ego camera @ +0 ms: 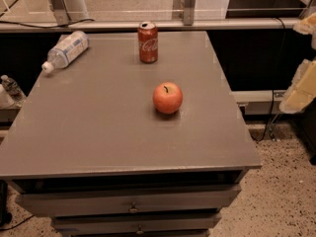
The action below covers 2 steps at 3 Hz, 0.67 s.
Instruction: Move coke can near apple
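The coke can (pixel 148 43) stands upright near the far edge of the grey table (pixel 98 132), red with white script and a silver top. The apple (pixel 167 98), red-orange with a short dark stem, sits near the table's middle, a short way in front of the can and slightly to its right. My gripper (pixel 302 85) shows as cream-coloured parts at the right edge of the camera view. It is off the table, well to the right of both the can and the apple, and holds nothing that I can see.
A clear plastic water bottle (pixel 66 50) lies on its side at the table's far left corner. Drawers (pixel 133 201) sit under the tabletop. A rail (pixel 148 25) runs behind the table. Speckled floor (pixel 281 191) lies to the right.
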### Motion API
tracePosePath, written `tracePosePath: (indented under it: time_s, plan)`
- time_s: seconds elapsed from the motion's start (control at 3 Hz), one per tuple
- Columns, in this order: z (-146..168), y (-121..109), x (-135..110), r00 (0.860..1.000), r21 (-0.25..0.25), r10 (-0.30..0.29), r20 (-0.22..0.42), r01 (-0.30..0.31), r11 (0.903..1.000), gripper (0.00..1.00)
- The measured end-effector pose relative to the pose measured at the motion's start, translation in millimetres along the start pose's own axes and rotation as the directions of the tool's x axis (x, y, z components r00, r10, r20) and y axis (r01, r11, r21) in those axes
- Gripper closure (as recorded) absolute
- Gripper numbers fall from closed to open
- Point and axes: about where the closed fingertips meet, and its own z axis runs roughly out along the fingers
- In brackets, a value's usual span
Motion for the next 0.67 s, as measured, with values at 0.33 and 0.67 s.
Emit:
tracePosePath:
  time_s: [0.33, 0.67]
  plan:
    - [26, -50, 2, 0.997, 0.085, -0.003, 0.079, -0.004, 0.9964, 0.00]
    - [60, -99, -6, 0.984, 0.107, 0.012, 0.180, -0.032, 0.9938, 0.00]
